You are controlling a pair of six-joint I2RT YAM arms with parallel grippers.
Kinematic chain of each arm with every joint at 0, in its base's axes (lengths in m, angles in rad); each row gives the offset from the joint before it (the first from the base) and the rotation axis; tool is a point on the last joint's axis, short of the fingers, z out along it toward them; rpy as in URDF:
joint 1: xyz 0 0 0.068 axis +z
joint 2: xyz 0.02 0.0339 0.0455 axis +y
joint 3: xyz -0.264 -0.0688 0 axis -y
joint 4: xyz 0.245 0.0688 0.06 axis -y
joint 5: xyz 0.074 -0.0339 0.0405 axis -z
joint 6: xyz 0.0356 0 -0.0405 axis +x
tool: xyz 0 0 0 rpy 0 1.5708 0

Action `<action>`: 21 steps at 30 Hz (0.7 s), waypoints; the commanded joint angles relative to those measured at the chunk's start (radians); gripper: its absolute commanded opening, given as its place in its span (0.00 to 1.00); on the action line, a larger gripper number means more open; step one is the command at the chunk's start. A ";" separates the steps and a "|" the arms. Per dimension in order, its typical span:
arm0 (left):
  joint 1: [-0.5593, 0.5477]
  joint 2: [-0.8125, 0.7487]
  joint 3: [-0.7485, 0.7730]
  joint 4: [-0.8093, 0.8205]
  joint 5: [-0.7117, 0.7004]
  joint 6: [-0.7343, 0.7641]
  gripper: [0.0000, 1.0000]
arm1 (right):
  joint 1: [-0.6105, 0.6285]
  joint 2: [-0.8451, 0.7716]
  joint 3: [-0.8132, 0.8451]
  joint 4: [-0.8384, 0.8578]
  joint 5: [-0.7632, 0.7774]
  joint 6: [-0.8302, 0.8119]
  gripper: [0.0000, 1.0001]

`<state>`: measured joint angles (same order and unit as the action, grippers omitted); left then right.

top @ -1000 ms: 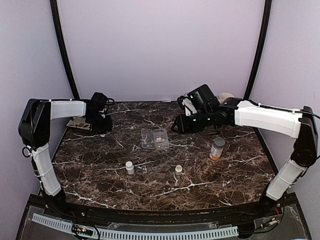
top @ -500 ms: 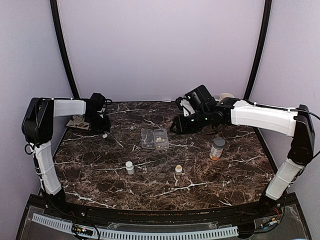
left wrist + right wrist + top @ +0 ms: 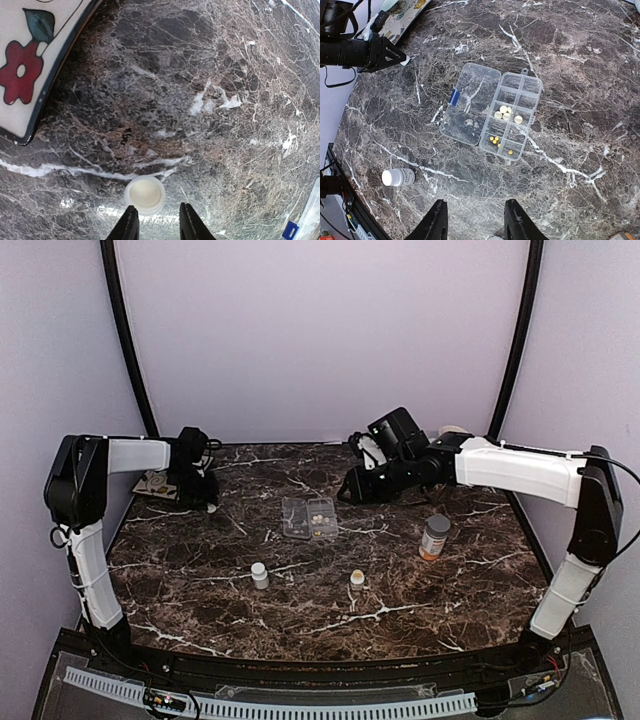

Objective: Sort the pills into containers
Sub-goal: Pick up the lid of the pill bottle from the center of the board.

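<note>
The clear pill box lies open at mid-table; in the right wrist view its lid lies flat to the left of the compartments. Several cream-white pills sit in one middle compartment, and several tiny yellow pills in the near ones. My right gripper is open and empty, high above the table on the near side of the box; it also shows in the top view. My left gripper is open and empty at the back left, just behind a white bottle cap.
A flowered plate lies at the back left corner. Two small white bottles stand toward the front. An orange bottle with a grey cap stands at the right. One white bottle also shows in the right wrist view.
My left gripper has shifted slightly back and left near the cap. My right arm has moved a little to the left. The box and bottles have not moved.
</note>
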<state>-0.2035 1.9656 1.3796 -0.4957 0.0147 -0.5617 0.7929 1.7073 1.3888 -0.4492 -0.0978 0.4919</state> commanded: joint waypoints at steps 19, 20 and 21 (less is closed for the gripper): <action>0.006 0.027 0.062 -0.037 -0.020 0.019 0.31 | -0.024 0.035 0.040 0.035 -0.040 -0.019 0.41; 0.006 0.030 0.067 -0.038 -0.021 0.024 0.31 | -0.024 0.035 0.039 0.036 -0.041 -0.019 0.41; 0.006 0.034 0.077 -0.044 -0.026 0.029 0.31 | -0.025 0.035 0.039 0.036 -0.043 -0.019 0.41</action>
<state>-0.2035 1.9938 1.4143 -0.5030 0.0074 -0.5556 0.7792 1.7355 1.3998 -0.4480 -0.1310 0.4854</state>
